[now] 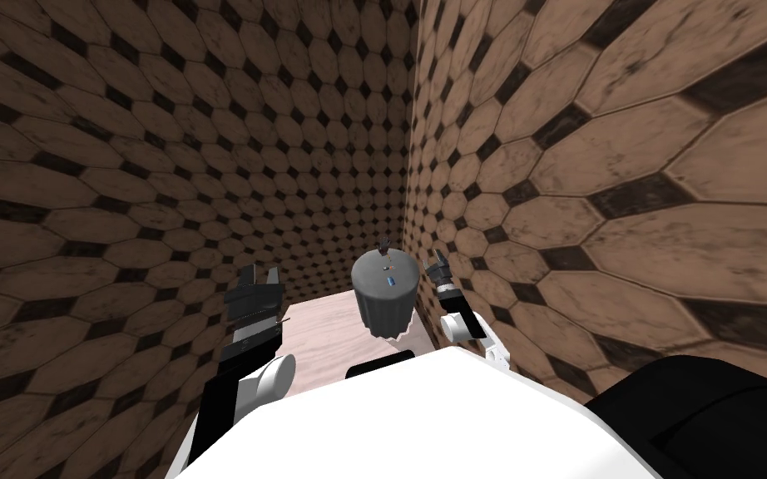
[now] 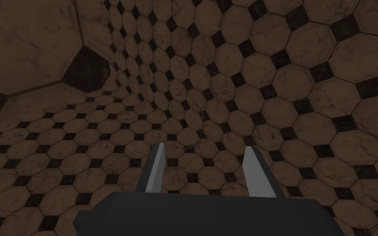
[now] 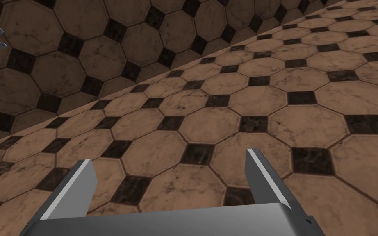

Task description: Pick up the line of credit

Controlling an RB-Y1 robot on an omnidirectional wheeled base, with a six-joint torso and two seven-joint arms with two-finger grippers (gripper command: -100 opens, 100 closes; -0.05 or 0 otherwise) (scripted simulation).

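A small blue item (image 1: 391,283), likely the line of credit, lies atop a grey round stand (image 1: 382,320). The right gripper (image 1: 437,264), fingers spread, hovers just right of the stand. It is nearer than the left gripper (image 1: 259,279), also spread, well to the left. The item's long axis is too small to tell.

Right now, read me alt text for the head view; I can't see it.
A grey cylinder with a small blue item on top stands in a corner of brown tiled walls. The open left gripper hangs to its left, the open right gripper to its right.
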